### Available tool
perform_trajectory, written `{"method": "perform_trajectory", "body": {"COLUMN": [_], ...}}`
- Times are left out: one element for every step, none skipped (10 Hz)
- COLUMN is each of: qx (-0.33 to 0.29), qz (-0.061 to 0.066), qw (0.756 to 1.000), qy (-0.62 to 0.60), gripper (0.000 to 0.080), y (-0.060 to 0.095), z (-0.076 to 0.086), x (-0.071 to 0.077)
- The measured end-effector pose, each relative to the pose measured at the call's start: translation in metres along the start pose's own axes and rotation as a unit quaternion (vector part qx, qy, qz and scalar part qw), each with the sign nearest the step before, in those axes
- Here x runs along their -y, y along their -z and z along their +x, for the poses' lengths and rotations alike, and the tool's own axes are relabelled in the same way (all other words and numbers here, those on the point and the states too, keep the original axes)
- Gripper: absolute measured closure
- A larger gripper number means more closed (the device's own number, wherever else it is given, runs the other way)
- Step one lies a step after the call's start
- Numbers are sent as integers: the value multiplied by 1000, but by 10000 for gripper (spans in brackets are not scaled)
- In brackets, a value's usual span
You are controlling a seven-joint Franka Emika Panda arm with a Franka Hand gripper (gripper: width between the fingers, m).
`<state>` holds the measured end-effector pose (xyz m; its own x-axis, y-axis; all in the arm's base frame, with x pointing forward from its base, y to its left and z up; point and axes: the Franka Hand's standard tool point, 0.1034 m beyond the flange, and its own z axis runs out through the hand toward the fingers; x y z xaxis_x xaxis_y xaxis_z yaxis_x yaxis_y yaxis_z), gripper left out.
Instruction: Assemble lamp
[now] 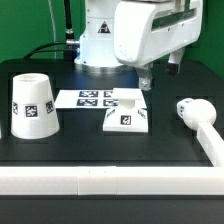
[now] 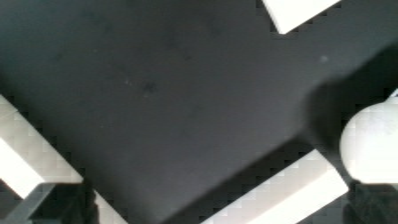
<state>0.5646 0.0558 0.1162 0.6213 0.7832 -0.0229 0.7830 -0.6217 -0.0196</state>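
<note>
At the exterior view's left the shade (image 1: pixel 31 105) stands on its wide mouth, narrow end up, its long axis vertical; toward the centre lies the marker board (image 1: pixel 98 97), and just in front of it the base (image 1: pixel 127 121) rests flat on the table (image 1: pixel 90 145), a tag on its near face; above and behind the base, in the upper centre-right of the frame, the gripper (image 1: pixel 147 76) hangs with apparently nothing in it, though I cannot tell how far its jaws stand apart; at the exterior view's right the bulb (image 1: pixel 195 113) lies on its side, well apart from the base, neck toward the frame's centre and rounded head to the right. The step in hand is probably fetching the base; for the bulb, later, I would close across the neck, square to that long axis, so it can be stood upright over the base without slipping.
</note>
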Motion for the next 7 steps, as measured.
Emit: {"method": "perform_trajectory", "body": {"qx": [0,0,0,0,0,-1,-3], "qz": [0,0,0,0,0,-1,-5], "qw": [1000,1000,1000,1000,1000,1000,1000], "qy": [0,0,0,0,0,1,8], "gripper": [100,100,100,100,100,100,100], "y": [0,0,0,0,0,-1,-5], "z": [0,0,0,0,0,-3,-20], "x": [0,0,0,0,0,1,8]}}
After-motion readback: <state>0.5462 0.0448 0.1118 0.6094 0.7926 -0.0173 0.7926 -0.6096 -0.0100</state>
